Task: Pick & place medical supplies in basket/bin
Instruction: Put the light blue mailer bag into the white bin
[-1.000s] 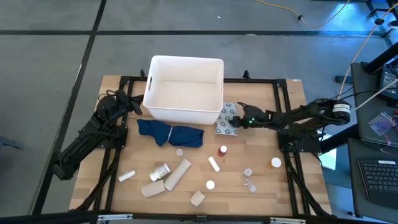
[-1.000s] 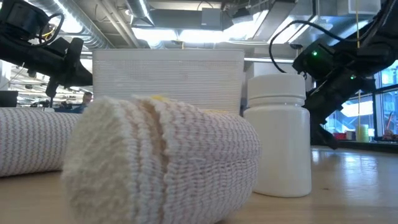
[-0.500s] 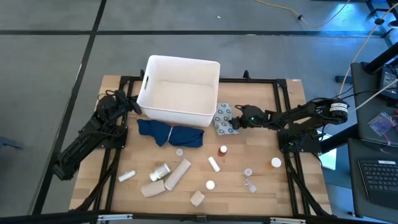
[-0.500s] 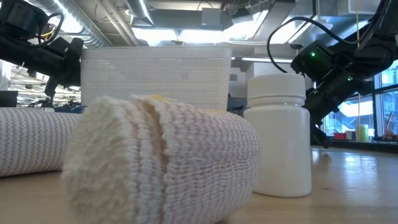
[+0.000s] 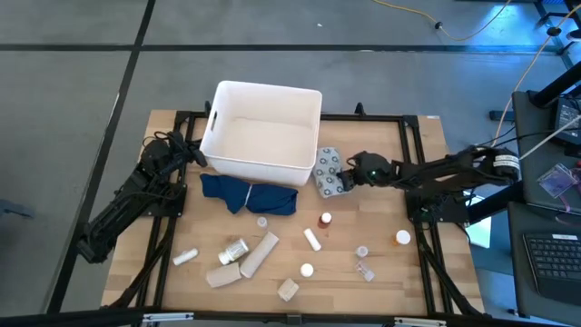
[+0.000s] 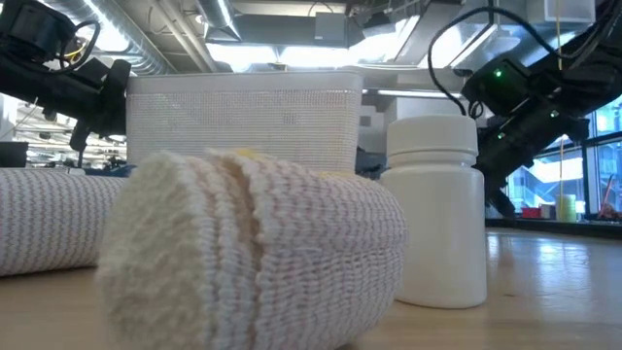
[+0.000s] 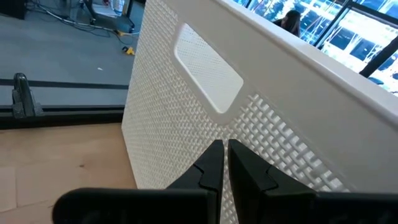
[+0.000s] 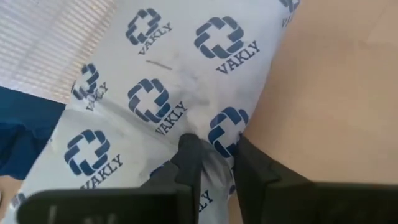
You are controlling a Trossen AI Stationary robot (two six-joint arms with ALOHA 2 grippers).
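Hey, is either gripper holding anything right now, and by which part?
The right gripper pinches the grey dotted flat packet by its edge, beside the white tub. The left gripper is shut on nothing.

The table (image 5: 381, 272) is pale wood with a smooth, matt grain. The tub (image 5: 263, 132) is white plastic, its outer walls moulded in a fine woven texture, the rim smooth. The packet (image 8: 174, 93) looks like thin matt plastic film, creased and printed with blue crosses. The cloth (image 5: 250, 195) is soft dark blue fabric. The bandage roll (image 6: 253, 253) is coarse, ribbed knit. The bottle (image 6: 434, 209) is smooth, slightly glossy white plastic.
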